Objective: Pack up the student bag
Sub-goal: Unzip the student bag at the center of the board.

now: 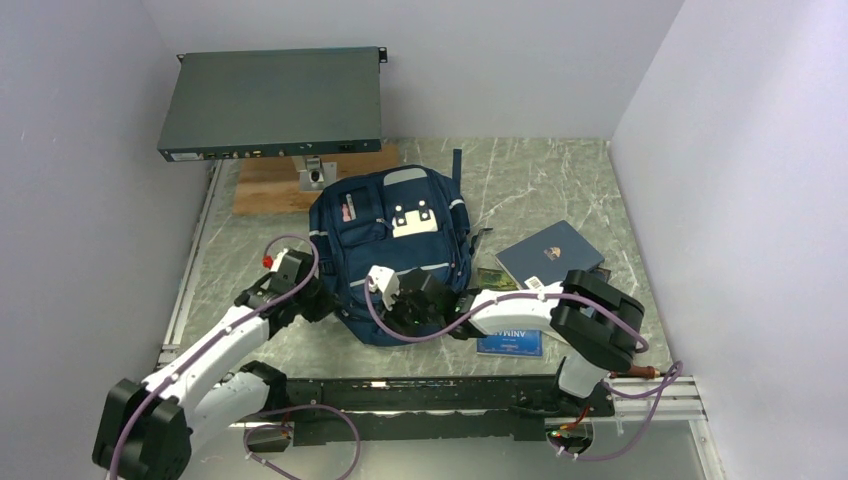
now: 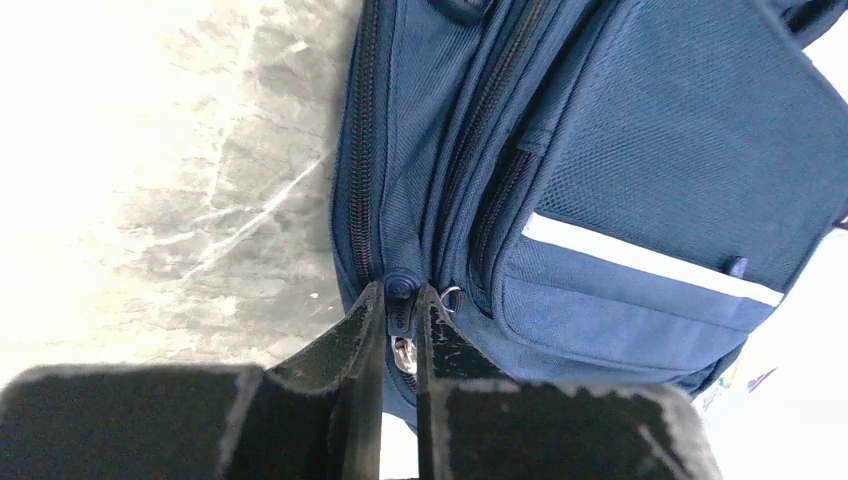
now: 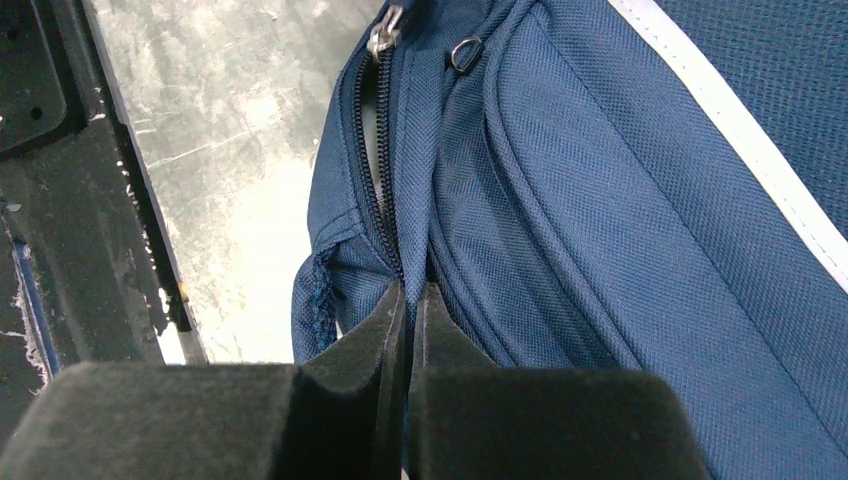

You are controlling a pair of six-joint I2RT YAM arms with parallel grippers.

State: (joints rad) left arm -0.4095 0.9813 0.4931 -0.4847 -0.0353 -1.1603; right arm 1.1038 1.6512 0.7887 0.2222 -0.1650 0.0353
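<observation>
A large navy-blue fabric student bag [image 1: 390,250] lies front-up at centre, long axis near to far, between both arms. At its near left edge the left gripper [image 2: 400,300] pinches a small navy rubber zipper pull [image 2: 399,288], the zip track running away from the jaws. At near right, the right gripper [image 3: 408,295] is clamped on seam fabric.

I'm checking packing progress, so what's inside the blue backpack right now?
Almost nothing shows. On the backpack, the zip gapes slightly above the right claw, revealing only a pale sliver; the left claw grips the zipper pull. Fabric hides whatever is inside.
</observation>
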